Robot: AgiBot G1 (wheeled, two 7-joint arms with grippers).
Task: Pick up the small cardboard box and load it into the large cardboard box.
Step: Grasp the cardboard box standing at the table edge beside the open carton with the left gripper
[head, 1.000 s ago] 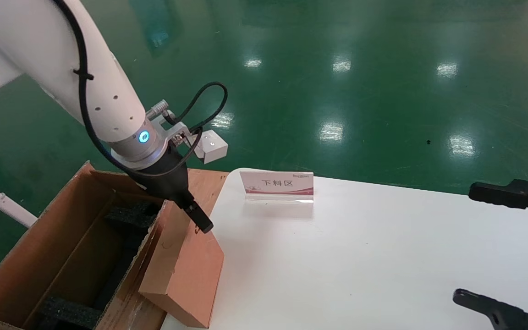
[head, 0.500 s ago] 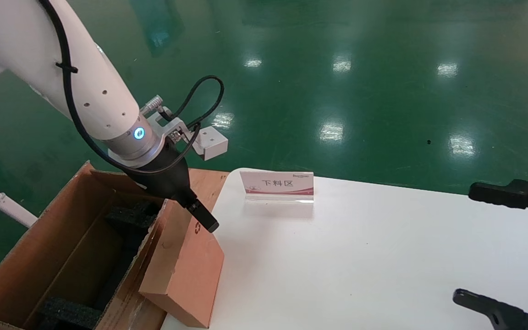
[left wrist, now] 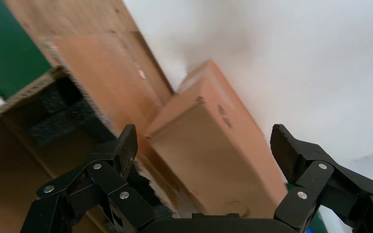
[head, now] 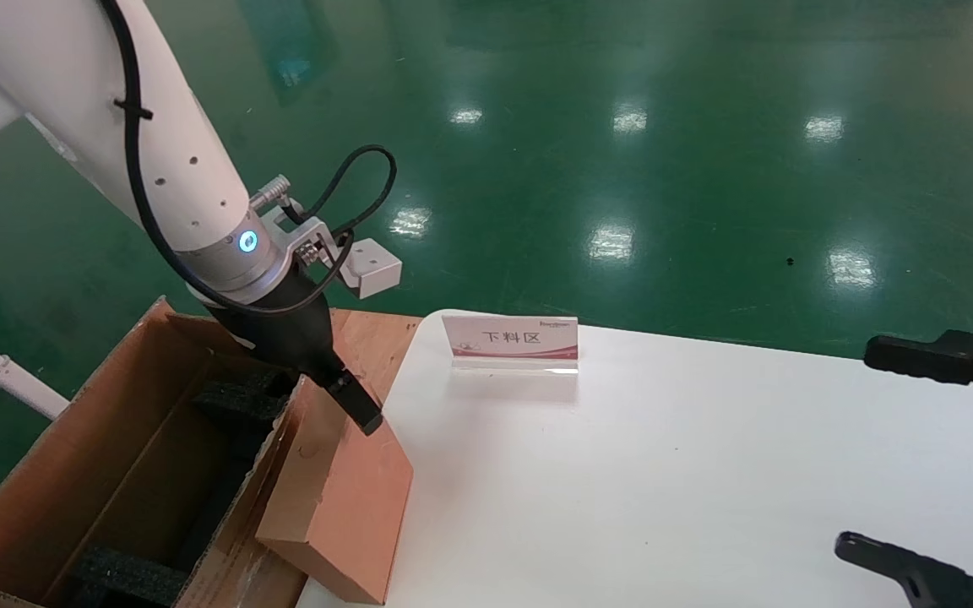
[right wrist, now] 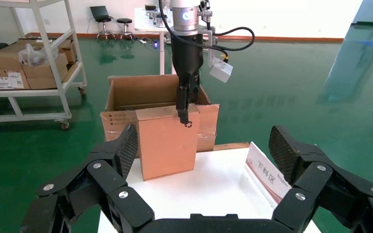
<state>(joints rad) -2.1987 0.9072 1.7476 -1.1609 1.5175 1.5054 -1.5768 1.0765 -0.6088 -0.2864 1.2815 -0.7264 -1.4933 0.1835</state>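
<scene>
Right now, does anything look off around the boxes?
Yes. The small cardboard box stands on edge at the table's corner, beside the large cardboard box rather than inside it. The open left gripper hovers at its top edge.

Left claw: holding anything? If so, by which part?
Nothing is held. The left claw is open at the top end of the small cardboard box, not closed on it. The right claw is open and empty too.
</scene>
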